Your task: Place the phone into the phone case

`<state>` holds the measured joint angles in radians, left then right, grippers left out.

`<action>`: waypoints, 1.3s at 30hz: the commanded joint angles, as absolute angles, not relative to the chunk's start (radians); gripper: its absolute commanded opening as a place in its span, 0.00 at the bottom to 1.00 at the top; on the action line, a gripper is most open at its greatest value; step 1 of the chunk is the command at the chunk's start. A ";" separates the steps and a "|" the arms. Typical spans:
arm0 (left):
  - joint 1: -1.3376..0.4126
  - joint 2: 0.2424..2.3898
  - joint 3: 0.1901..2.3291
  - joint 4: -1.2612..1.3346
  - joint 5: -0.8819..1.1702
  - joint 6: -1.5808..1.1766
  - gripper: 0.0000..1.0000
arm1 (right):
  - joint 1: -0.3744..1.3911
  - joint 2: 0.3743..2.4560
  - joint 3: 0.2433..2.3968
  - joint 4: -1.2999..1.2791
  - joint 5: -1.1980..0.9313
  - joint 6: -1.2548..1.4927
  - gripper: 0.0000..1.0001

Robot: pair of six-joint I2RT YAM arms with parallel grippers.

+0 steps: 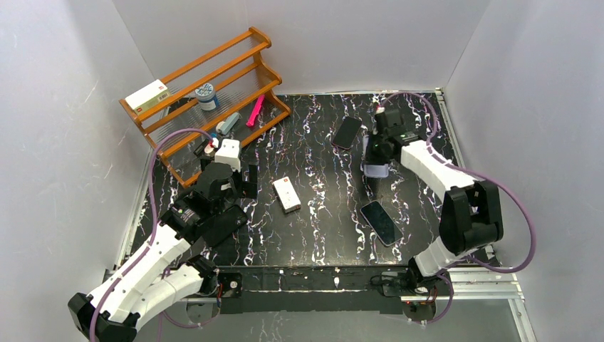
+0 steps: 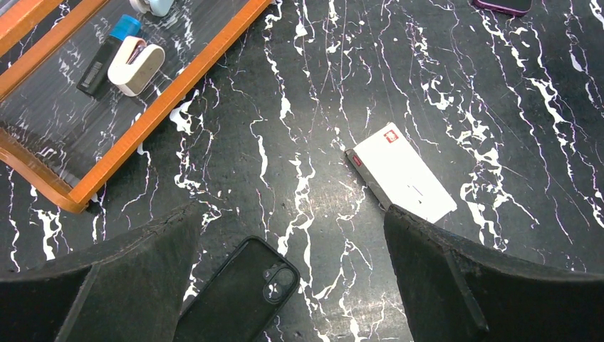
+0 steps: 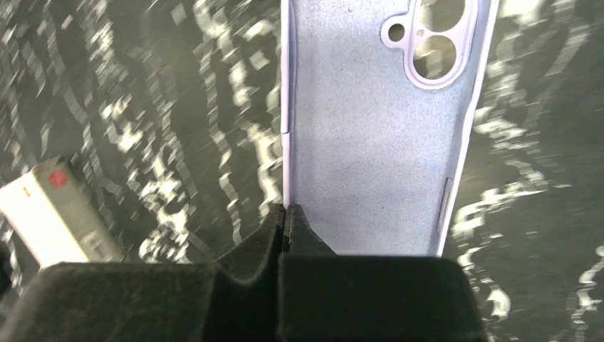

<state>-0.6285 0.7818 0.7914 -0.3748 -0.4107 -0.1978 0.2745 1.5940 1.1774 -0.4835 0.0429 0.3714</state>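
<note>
A dark phone (image 1: 381, 222) lies screen-up on the marble table at centre right. My right gripper (image 1: 373, 153) is shut on the left side wall of a lavender phone case (image 1: 375, 169), held open side toward the wrist camera (image 3: 381, 128); the jaws (image 3: 285, 217) pinch its edge. My left gripper (image 1: 238, 191) is open and empty above a black phone case (image 1: 226, 224), which lies between the fingers in the left wrist view (image 2: 242, 299). A dark purple phone or case (image 1: 347, 132) lies at the back centre.
A white box (image 1: 286, 194) lies mid-table, also in the left wrist view (image 2: 402, 173) and the right wrist view (image 3: 57, 210). An orange wooden rack (image 1: 206, 78) with small items stands at the back left. White walls enclose the table.
</note>
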 commanded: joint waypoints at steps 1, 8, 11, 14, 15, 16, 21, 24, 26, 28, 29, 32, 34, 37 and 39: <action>-0.624 0.772 0.788 -0.384 -0.445 -0.197 0.98 | 0.433 1.516 1.113 -0.526 0.007 0.505 0.01; -0.624 0.771 0.788 -0.382 -0.442 -0.200 0.98 | 0.689 1.517 1.006 -0.490 0.006 0.701 0.01; -0.624 0.768 0.790 -0.385 -0.446 -0.198 0.98 | 0.762 1.521 0.993 -0.496 0.006 0.776 0.01; -0.624 0.755 0.788 -0.385 -0.452 -0.198 0.98 | 0.810 1.502 0.963 -0.484 -0.021 0.862 0.01; -0.624 0.751 0.787 -0.385 -0.457 -0.199 0.98 | 0.820 1.492 0.958 -0.485 -0.023 0.885 0.01; -0.624 0.748 0.786 -0.385 -0.462 -0.200 0.98 | 0.829 1.484 0.955 -0.486 -0.015 0.900 0.01; -0.624 0.756 0.788 -0.389 -0.461 -0.200 0.98 | 0.842 1.453 0.943 -0.501 0.062 0.891 0.29; -0.624 0.750 0.788 -0.390 -0.466 -0.200 0.98 | 0.843 1.435 0.958 -0.556 0.143 0.853 0.53; -0.624 0.744 0.786 -0.391 -0.468 -0.201 0.98 | 0.836 1.421 0.971 -0.603 0.199 0.826 0.73; -0.624 0.741 0.785 -0.391 -0.468 -0.203 0.98 | 0.817 1.406 0.982 -0.654 0.241 0.793 0.90; -0.624 0.741 0.784 -0.390 -0.468 -0.204 0.98 | 0.803 1.401 0.982 -0.673 0.246 0.763 0.97; -0.624 0.741 0.787 -0.390 -0.462 -0.203 0.98 | 0.752 1.412 0.991 -0.729 0.268 0.691 0.99; -0.624 0.742 0.785 -0.388 -0.457 -0.205 0.98 | 0.726 1.429 0.999 -0.753 0.279 0.654 0.99; -0.624 0.750 0.785 -0.388 -0.446 -0.205 0.98 | 0.698 1.442 1.007 -0.775 0.312 0.593 0.99; -0.624 0.754 0.785 -0.386 -0.436 -0.206 0.98 | 0.688 1.429 0.995 -0.743 0.307 0.512 0.99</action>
<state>-0.6285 0.7559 0.7914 -0.3779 -0.4328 -0.2005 0.7044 1.4353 0.9653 -0.7181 0.2577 0.6617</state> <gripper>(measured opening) 0.978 0.985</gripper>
